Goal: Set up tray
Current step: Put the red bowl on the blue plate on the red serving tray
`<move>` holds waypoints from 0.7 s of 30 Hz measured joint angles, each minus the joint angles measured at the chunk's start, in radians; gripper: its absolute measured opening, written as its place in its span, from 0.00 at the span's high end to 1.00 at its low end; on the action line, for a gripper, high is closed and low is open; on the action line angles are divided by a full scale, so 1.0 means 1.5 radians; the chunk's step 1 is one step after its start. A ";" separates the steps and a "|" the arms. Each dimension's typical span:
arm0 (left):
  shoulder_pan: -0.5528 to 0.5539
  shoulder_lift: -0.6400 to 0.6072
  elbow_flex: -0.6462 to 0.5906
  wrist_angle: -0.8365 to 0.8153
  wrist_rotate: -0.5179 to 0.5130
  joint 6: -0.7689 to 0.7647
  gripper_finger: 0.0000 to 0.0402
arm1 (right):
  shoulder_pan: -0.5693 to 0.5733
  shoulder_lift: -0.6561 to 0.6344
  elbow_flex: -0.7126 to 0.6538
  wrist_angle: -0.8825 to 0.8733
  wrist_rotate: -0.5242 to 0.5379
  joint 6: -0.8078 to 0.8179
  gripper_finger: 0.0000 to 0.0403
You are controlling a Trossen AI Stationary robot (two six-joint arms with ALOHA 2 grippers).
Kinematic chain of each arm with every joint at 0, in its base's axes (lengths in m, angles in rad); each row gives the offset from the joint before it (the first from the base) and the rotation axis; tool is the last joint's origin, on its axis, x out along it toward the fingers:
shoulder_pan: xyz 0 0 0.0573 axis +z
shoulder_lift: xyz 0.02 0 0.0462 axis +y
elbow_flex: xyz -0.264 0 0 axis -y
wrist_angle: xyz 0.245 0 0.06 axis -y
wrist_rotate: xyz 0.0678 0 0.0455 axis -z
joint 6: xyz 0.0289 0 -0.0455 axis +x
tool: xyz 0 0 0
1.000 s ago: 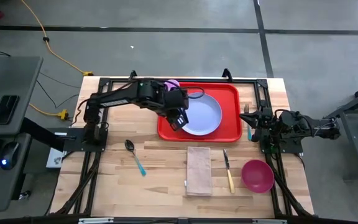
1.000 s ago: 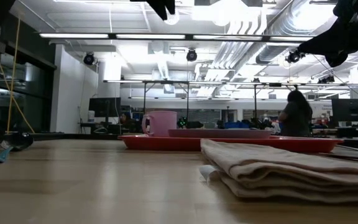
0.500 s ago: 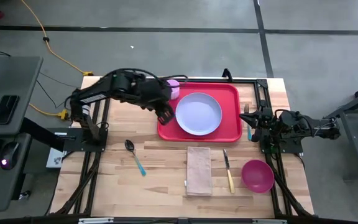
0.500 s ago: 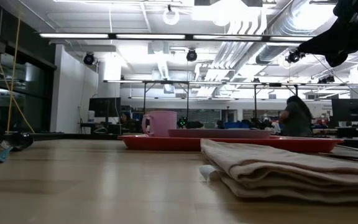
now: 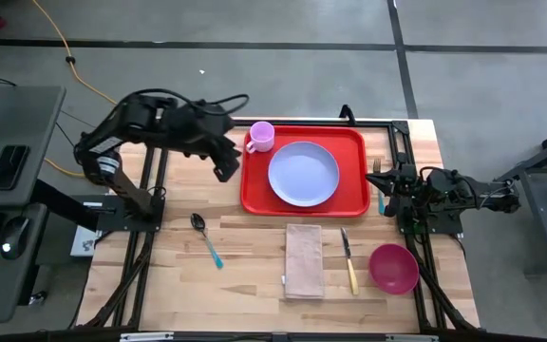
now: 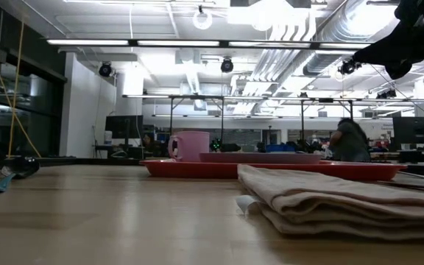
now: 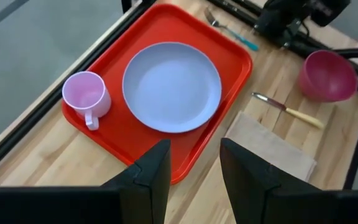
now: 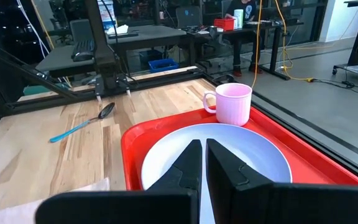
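My left gripper hangs empty with its fingers parted, above the table just off the tray's left edge. I'd judge that a good spot for reaching whichever item I want next. The tray sits at the far middle of the table, and it already holds the plate in its centre and the pink cup in its far left corner, handle turned outward. My right gripper is parked by the tray's right edge, pressed shut and holding nothing.

Off the tray, on the near side, lie the spoon to the left, the folded napkin in the middle, the knife just right of it, and the magenta bowl beyond that. A fork rests close by the right arm's base. Nothing blocks my way to the spoon. The napkin lies just beside the tray's near rim, so I'd reach down over it rather than sweep across.
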 joint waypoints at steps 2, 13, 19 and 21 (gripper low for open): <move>0.000 -0.015 -0.007 0.002 -0.001 0.000 0.59 | 0.000 0.000 0.000 0.000 0.000 0.000 1.00; 0.000 -0.123 -0.263 0.026 -0.011 -0.083 0.59 | 0.000 0.000 0.000 0.000 0.000 0.001 1.00; 0.000 -0.221 -0.440 0.166 0.015 -0.093 0.59 | 0.000 0.000 0.000 0.000 0.000 0.002 1.00; 0.000 -0.254 -0.494 0.200 0.027 -0.094 0.59 | 0.000 0.000 0.000 0.000 0.000 0.002 1.00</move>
